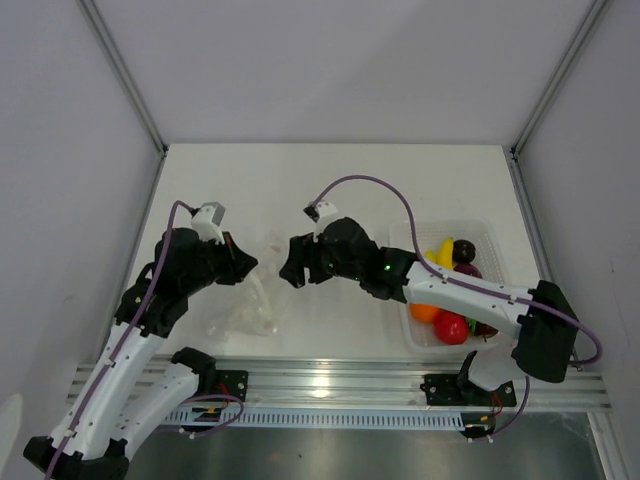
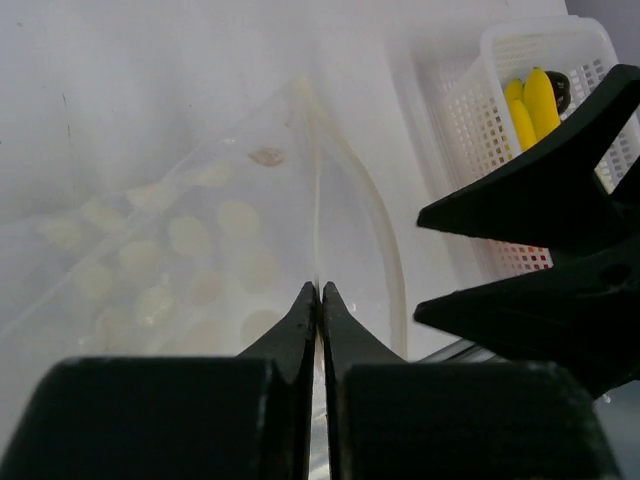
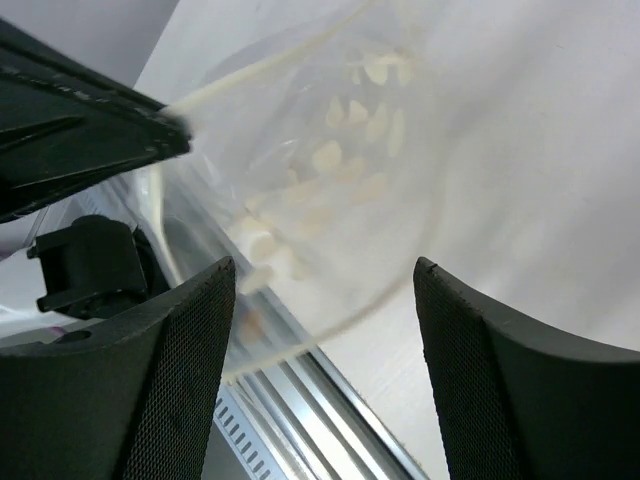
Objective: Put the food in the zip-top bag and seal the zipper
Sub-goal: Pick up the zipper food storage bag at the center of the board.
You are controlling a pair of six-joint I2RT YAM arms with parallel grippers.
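**Insp. A:** Top view vs wrist cams, what differs?

**Insp. B:** Top view gives layout only. Both arms are bent inward, w/ left gripper (image 1: 245, 268) and right gripper (image 1: 293, 265) facing each other. The bag (image 1: 250, 310) hangs from the raised left gripper left of centre, near the front rail (image 1: 340, 380). Grip detail isn't legible there.

**A:** L wrist cam?

**B:** Fingers are pressed together, pinching the bag's mouth edge at the zipper (image 2: 318, 200). The strip's two sides bow apart beyond the tips. R gripper is just beside, at right.

**A:** R wrist cam?

**B:** Fingers are spread wide, not touching the film. The bag is ahead of them, w/ pale blotches on it.

**A:** Containers?

**B:** Tray (image 1: 490, 235) is at right, well apart from the bag. It holds the banana bunch (image 1: 443, 252), orange ball (image 1: 424, 312), red fruit (image 1: 451, 327) and purple piece (image 1: 466, 252). R forearm crosses over it and hides part.
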